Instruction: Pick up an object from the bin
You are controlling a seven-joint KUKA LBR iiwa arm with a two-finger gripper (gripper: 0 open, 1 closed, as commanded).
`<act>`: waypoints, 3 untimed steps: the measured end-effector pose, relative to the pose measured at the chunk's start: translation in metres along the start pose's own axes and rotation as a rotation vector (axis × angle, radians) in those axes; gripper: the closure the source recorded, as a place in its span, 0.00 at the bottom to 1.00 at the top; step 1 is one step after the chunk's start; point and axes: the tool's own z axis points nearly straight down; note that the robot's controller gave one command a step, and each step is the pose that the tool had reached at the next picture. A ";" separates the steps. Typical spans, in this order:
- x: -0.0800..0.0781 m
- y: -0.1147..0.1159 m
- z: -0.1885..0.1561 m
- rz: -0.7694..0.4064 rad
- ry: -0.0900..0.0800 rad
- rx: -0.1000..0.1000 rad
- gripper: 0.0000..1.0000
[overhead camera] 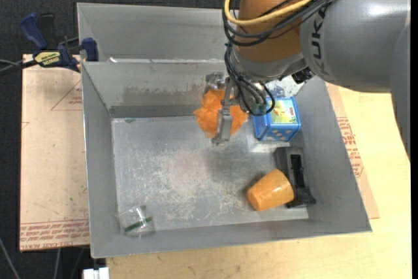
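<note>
Blue box (279, 121) stands rightward; orange cup (269, 191) lies against black bar (297, 174).

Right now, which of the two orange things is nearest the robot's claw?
The crumpled orange lump at the back of the bin, right beside the gripper. The orange cup lies on its side, apart, front right.

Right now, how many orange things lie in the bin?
2. An orange crumpled lump lies toward the back wall, by the gripper; an orange cup lies on its side, front right, beside a black object. The arm may hide more.
</note>
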 end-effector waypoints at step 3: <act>-0.025 -0.076 0.134 0.313 -0.010 -0.003 0.00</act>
